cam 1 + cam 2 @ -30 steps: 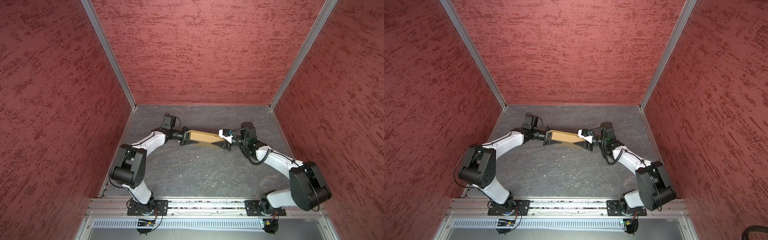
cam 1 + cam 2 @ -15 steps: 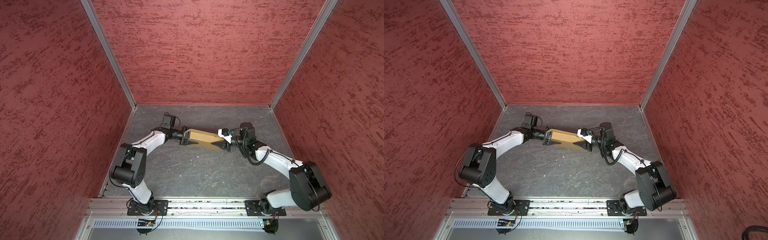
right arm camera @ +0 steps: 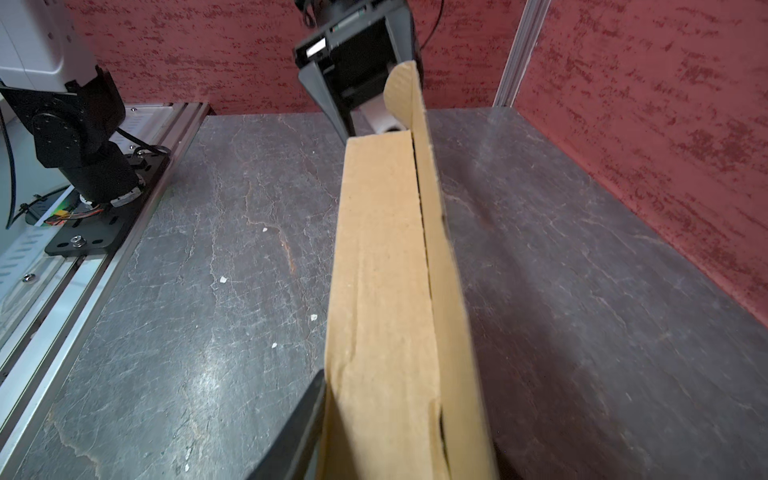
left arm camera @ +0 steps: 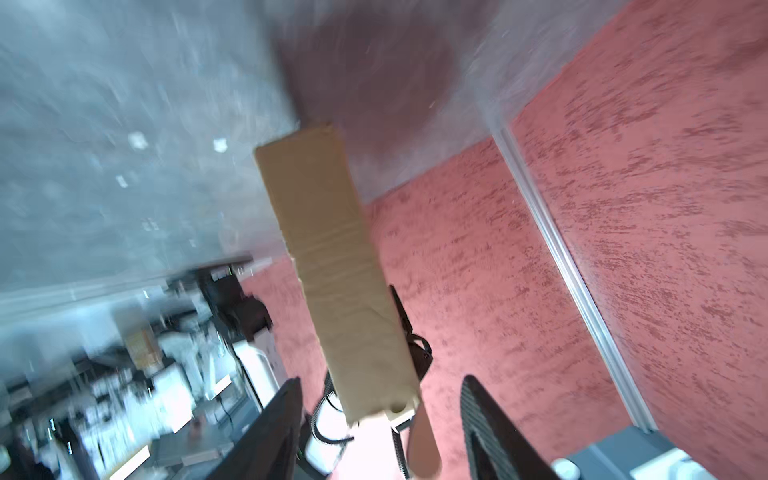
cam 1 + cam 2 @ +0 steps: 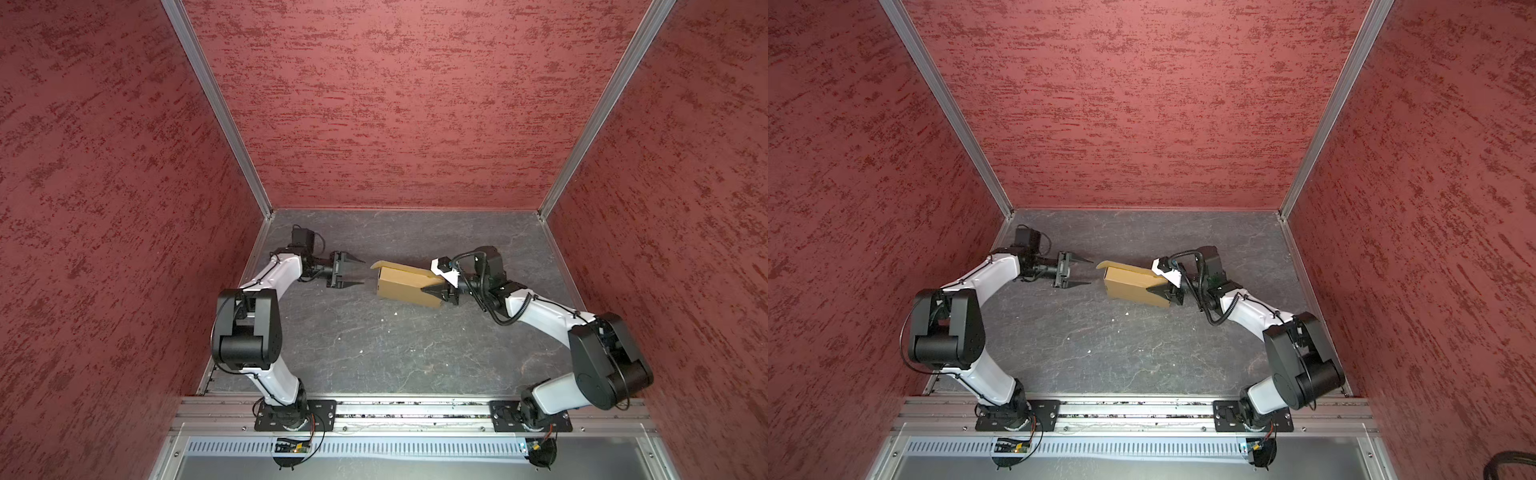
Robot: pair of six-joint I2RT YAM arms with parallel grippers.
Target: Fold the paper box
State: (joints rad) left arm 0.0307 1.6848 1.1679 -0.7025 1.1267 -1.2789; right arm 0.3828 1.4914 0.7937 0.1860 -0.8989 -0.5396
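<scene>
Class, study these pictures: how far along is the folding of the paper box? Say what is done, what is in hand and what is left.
Done: the paper box already forms a rectangular body. In hand: the right hand grips one end, while the left hand hangs open, clear of the other end. To do: a rounded flap sticks out there, untucked.

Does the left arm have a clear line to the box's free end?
Probably yes: the left pincer stands open, pointed at the free end of the paper box, nothing between them; the right pincer holds the opposite end.
</scene>
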